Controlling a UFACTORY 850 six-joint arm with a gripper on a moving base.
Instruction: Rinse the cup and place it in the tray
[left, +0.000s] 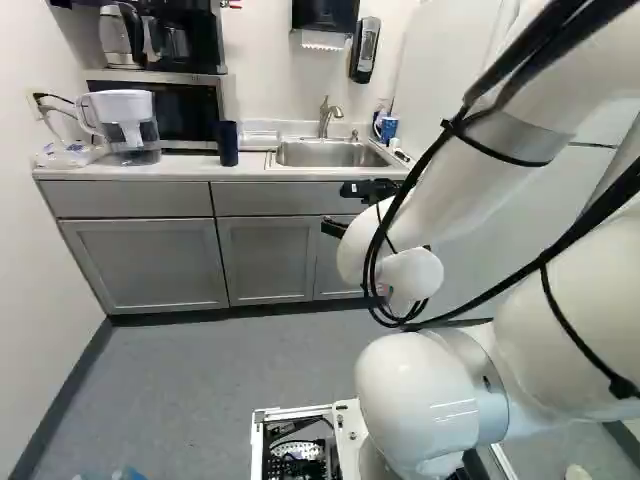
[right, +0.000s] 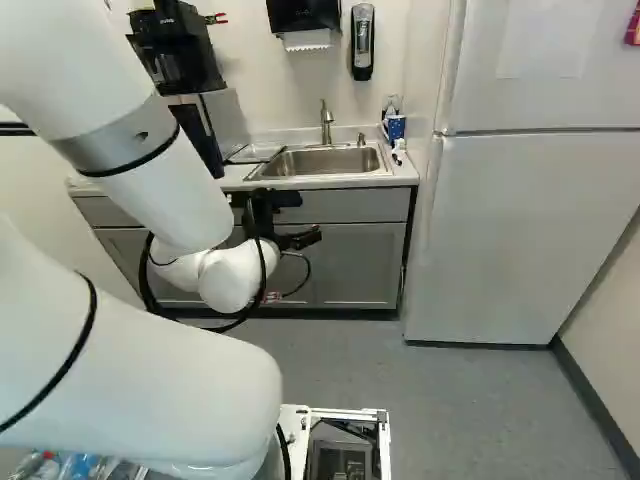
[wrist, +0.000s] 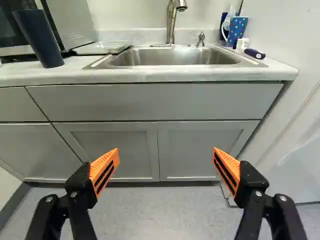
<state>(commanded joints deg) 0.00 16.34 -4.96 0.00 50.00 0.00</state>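
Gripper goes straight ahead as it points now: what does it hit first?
Probably the grey cabinet front below the sink; nothing shows between it and the open gripper. Exact height and gap are unclear.

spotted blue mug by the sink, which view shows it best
The wrist view: there the spotted blue mug is largest, its spots and white handle plain. The left base view shows it small, handle visible; the right base view also small, handle hard to tell.

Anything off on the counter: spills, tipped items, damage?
Nothing stands out. The dark blue cup stands upright, the tray lies flat beside the sink, and no spill or damage shows. At most, a crumpled plastic bag by the water filter pitcher looks untidy.
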